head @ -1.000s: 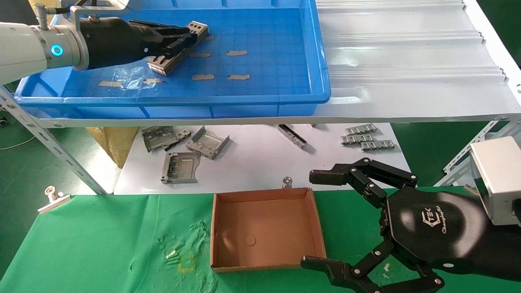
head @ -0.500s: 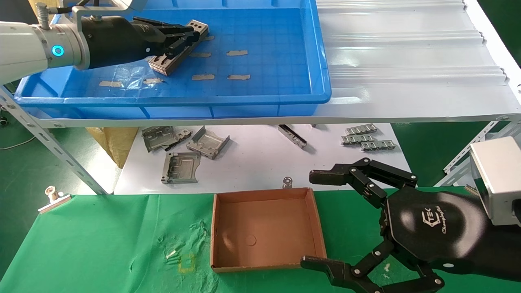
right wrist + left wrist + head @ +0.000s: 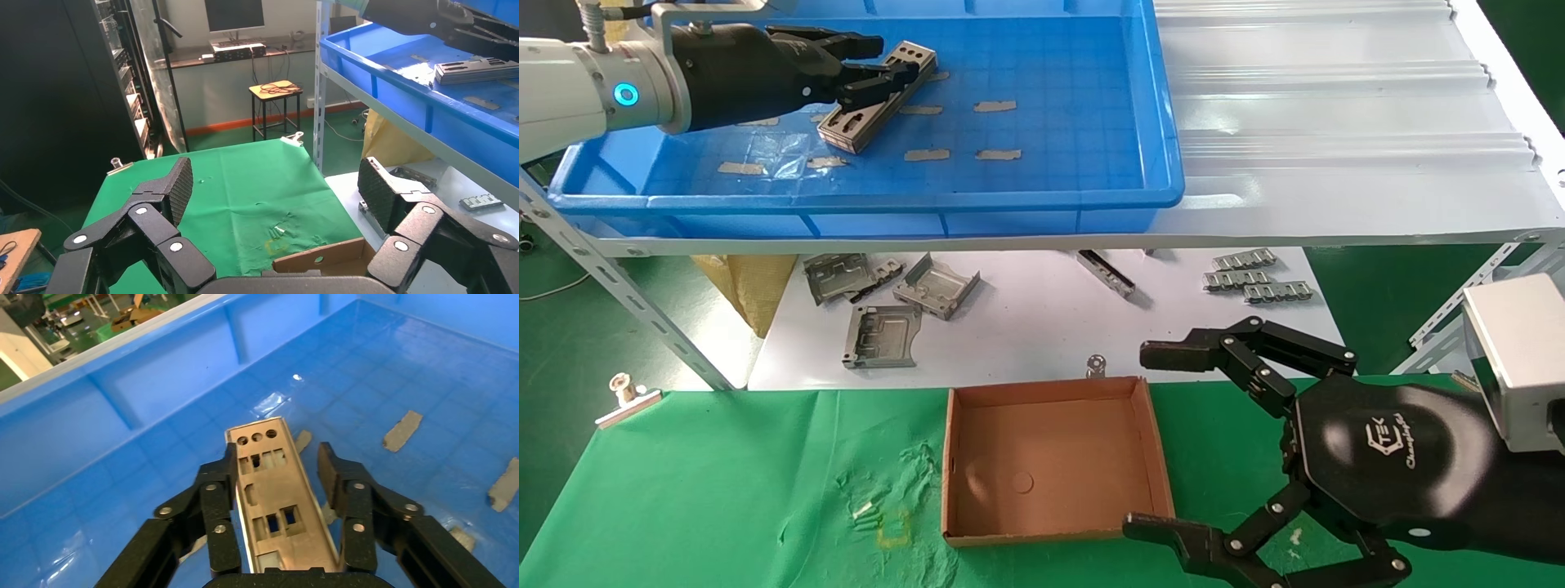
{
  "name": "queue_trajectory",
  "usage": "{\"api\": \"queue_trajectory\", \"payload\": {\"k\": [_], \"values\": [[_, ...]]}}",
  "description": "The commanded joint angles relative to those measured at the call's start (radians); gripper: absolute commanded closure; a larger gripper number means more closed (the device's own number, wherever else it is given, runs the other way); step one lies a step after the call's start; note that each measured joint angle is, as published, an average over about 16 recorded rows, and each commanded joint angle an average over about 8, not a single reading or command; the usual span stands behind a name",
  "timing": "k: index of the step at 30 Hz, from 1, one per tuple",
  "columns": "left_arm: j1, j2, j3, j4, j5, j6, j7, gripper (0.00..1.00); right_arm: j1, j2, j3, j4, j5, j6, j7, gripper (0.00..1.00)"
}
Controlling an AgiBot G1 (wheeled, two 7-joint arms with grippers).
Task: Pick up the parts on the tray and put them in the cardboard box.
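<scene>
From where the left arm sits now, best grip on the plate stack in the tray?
Pinch the parts across the narrow width, on the long edges near mid-length, coming from above along their length. They lie flat on the tray, and the left end effector already straddles them, open.

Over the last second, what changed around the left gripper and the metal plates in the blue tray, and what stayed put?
The left gripper rose a little and its fingers spread; it now straddles the stack of long silver-grey punched metal plates without gripping. The plates kept their place on the bright-blue plastic tray. The right gripper stayed open beside the brown cardboard box, which remains empty.
</scene>
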Motion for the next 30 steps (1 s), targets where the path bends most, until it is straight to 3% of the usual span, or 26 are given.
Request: {"api": "queue_trajectory", "payload": {"k": [1,7,9,30], "values": [[-0.001,0.0,0.0,0.003,0.0,-0.005,-0.002,0.12,0.0,0.0,0.0,0.0,0.0,0.0,0.0,0.0],[-0.001,0.002,0.003,0.011,0.004,-0.009,-0.02,0.87,0.0,0.0,0.0,0.0,0.0,0.0,0.0,0.0],[-0.001,0.003,0.003,0.012,0.005,-0.011,-0.025,1.0,0.0,0.0,0.0,0.0,0.0,0.0,0.0,0.0],[0.01,0.009,0.007,0.011,0.01,-0.046,-0.068,1.0,0.0,0.0,0.0,0.0,0.0,0.0,0.0,0.0]]}}
